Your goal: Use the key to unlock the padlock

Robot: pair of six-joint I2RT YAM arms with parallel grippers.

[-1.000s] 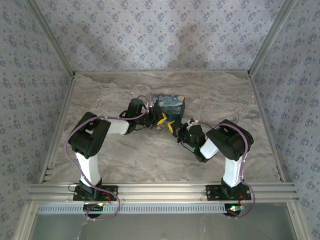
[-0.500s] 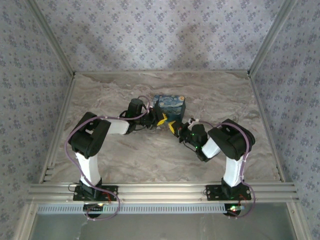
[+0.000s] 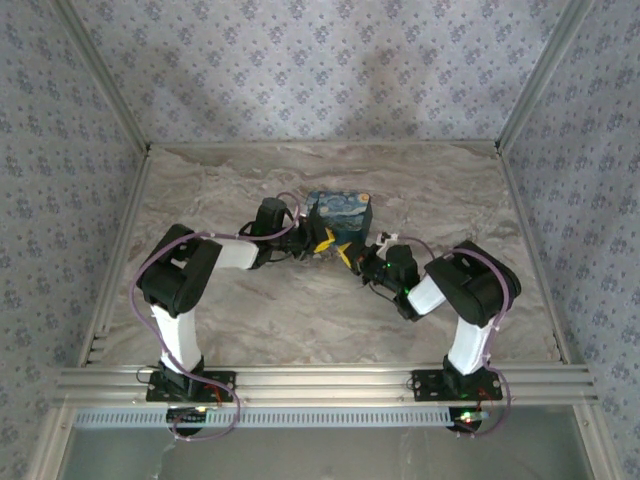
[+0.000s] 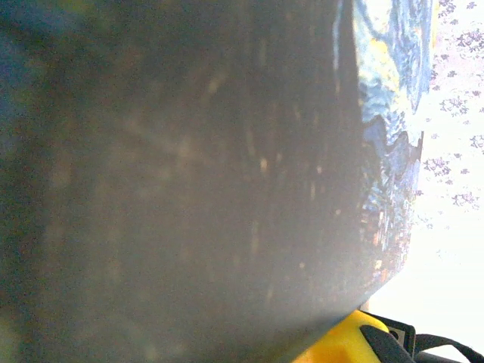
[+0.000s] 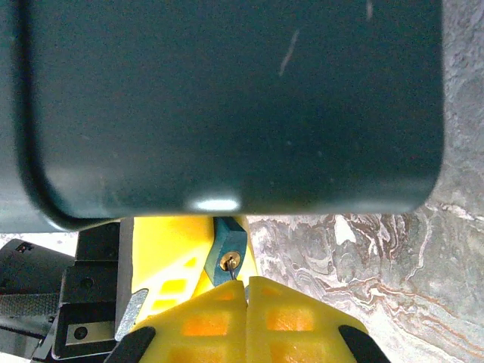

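A small blue padlock with a brass keyhole faces the right wrist camera. Yellow fingers of my left gripper are shut on its sides. My right gripper is shut on the key. Only the key's thin metal tip shows, and it reaches into the keyhole. In the top view both grippers meet just in front of the picture-printed box, with the right gripper on the near right. The left wrist view is blurred; one yellow finger shows at its bottom edge.
The dark box hangs close over the padlock in the right wrist view, and its dark side is against the left wrist camera. Marble tabletop spreads all round. Patterned walls close in the back and both sides.
The right arm's elbow and wrist have swung a little to the right while its fingertips stayed at the padlock. The left arm has not moved.
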